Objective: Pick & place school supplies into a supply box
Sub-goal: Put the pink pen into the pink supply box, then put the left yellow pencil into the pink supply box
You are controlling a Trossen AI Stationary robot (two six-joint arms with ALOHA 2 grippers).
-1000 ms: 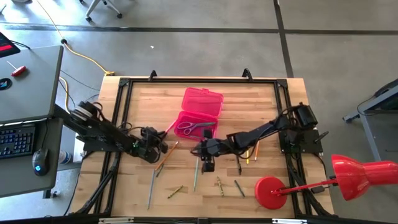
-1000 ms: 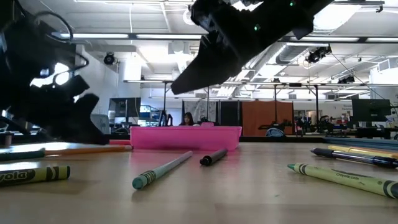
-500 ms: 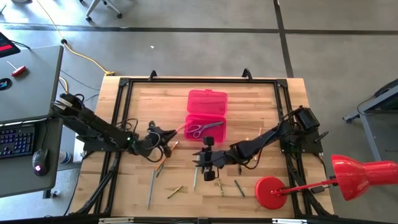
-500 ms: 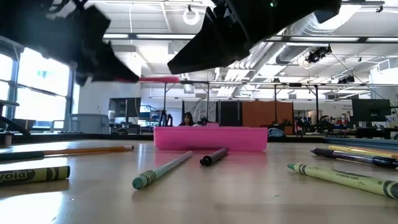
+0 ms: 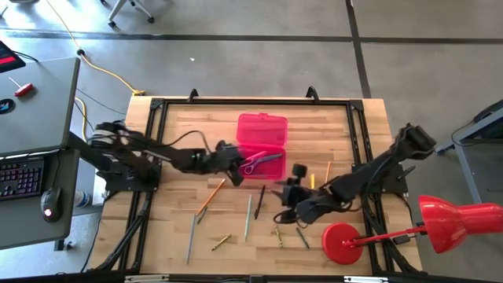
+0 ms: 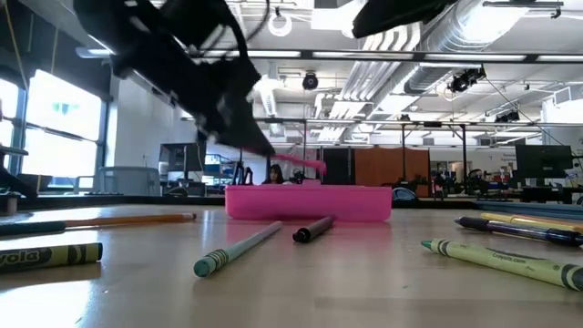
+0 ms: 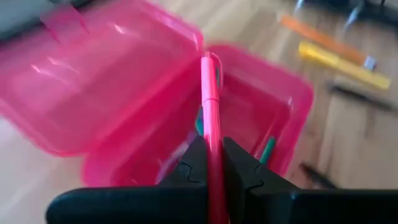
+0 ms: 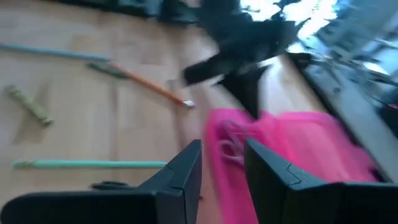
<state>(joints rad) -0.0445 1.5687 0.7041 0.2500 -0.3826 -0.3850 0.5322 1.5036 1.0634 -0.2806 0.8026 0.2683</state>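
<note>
The supply box is an open pink case: its tray point(image 5: 263, 161) sits on the table with purple-handled scissors point(image 5: 262, 160) inside, and its lid point(image 5: 262, 129) is folded toward the far edge. My left gripper point(image 5: 233, 163) hovers at the tray's left rim, shut on a pink pen point(image 7: 210, 93). In the low view that pen point(image 6: 296, 162) sticks out above the box point(image 6: 310, 201). My right gripper point(image 5: 283, 200) is open, raised near the table's middle right. Pencils, pens and crayons lie loose on the wood. My left gripper pinches the pink pen's rear part point(image 7: 212, 163) between its two fingers point(image 7: 193, 163). The pen runs along the fingers and points forward past them. It is lifted clear, nearly level with its front end point(image 7: 208, 61) slightly down, over the open tray.
Near the box lie a dark pen point(image 5: 259, 201), a green pencil point(image 5: 247, 217), an orange pencil point(image 5: 211, 195), a grey pencil point(image 5: 191, 237), crayons point(image 5: 278, 234) and yellow pencils point(image 5: 313, 181). A red lamp's round base point(image 5: 343, 242) stands at the near right corner.
My left gripper has risen from the table with the pink pen and carried it right, to the box's left rim. The box has turned square and slid a little right. My right gripper has lifted and drawn back toward the right edge.
</note>
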